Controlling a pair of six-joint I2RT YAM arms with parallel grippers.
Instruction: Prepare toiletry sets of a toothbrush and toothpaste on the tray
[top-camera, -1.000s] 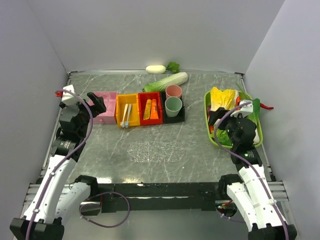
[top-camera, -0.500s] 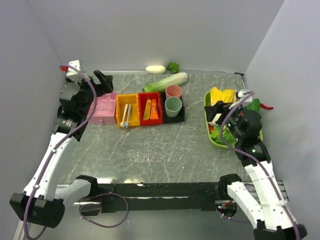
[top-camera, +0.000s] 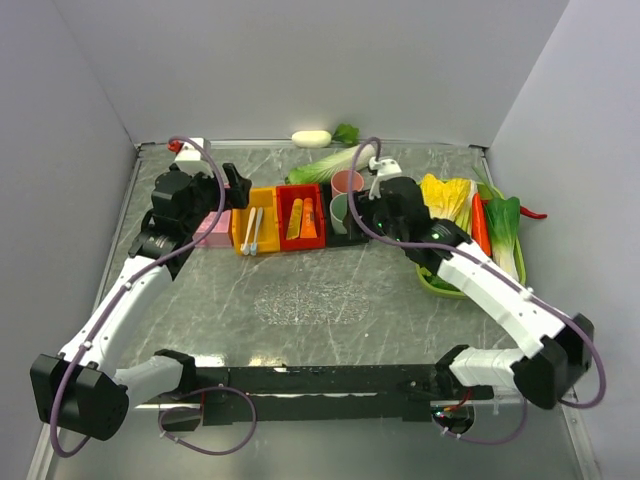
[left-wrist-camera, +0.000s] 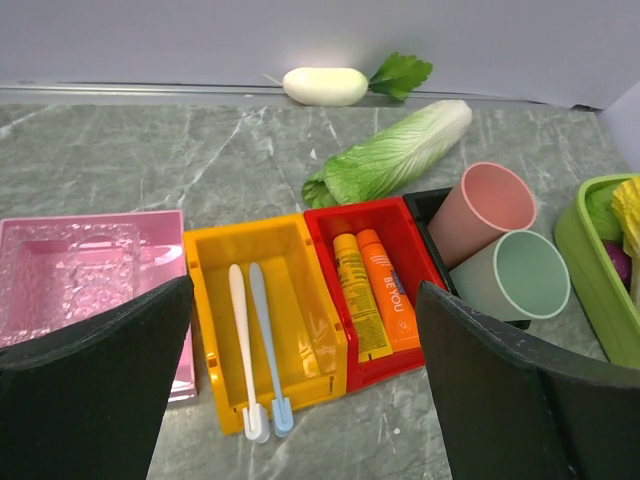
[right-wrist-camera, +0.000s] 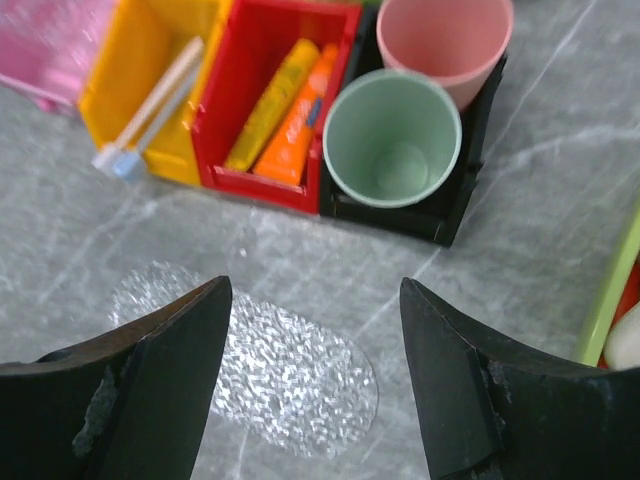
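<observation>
Toothbrushes (left-wrist-camera: 243, 350), thin pale sticks, are laid sorted in a yellow plastic bin (left-wrist-camera: 205, 340) just ahead of the left end effector (left-wrist-camera: 303, 288), held spread, presumably for picking.

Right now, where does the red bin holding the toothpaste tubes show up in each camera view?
Top external: the red bin sits far-centre on the table, in the row of bins.
Left wrist: red bin at picture centre, between the open jaws.
Right wrist: red bin upper left of centre, above the jaws.
Shared landmark: the green cup stands just right of it in every view.
</observation>
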